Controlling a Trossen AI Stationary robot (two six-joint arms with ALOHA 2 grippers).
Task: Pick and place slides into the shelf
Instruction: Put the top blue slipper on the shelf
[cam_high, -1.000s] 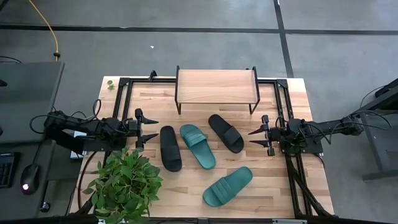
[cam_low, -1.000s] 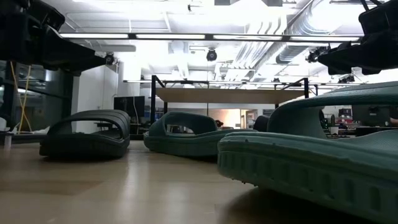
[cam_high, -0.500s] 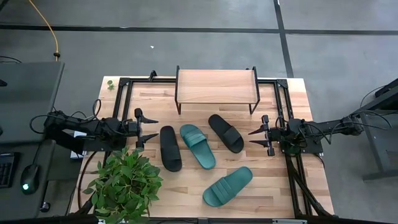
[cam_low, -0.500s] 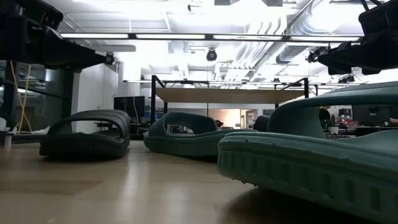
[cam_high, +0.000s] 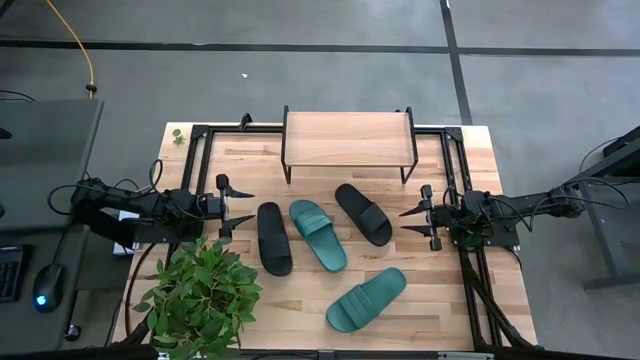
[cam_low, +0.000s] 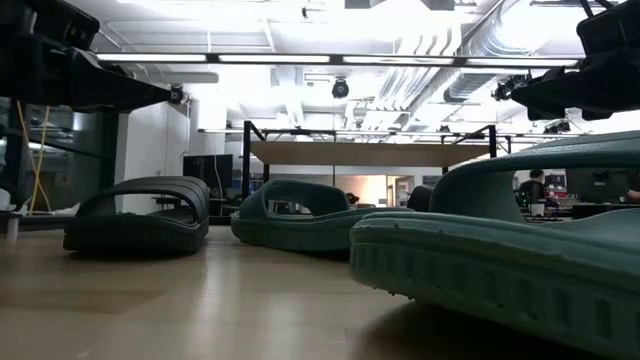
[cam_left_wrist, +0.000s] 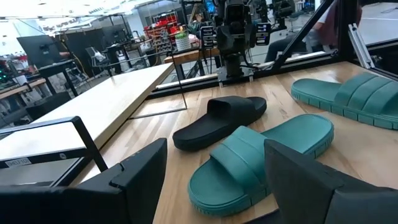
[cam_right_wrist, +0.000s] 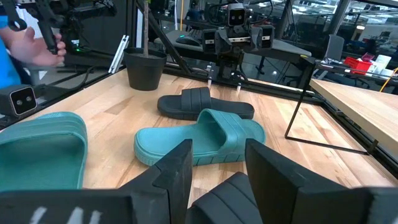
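Slides lie loose on your worktop (cam_high: 450, 300), all four in front of the shelf (cam_high: 348, 138), none on it. The left black slide (cam_high: 273, 237) sits just beside the middle teal slide (cam_high: 318, 234), both angled. The other black slide (cam_high: 363, 213) lies nearer the shelf's right legs, and the second teal slide (cam_high: 366, 299) rests apart, toward the front edge.

Your left tool (cam_high: 243, 207) hovers at the worktop's left side, its fingers spread wide and empty, pointing toward the left black slide. From the left wrist you look across the teal slide and a black one behind it.

Your right tool (cam_high: 410, 220) hangs at the right side, only partly open and gripping nothing, pointing toward the right black slide. From the right wrist you see a person's hand (cam_right_wrist: 38, 46) beyond the worktop edge.

A potted plant (cam_high: 198, 298) stands at the front left corner, close by the left arm.
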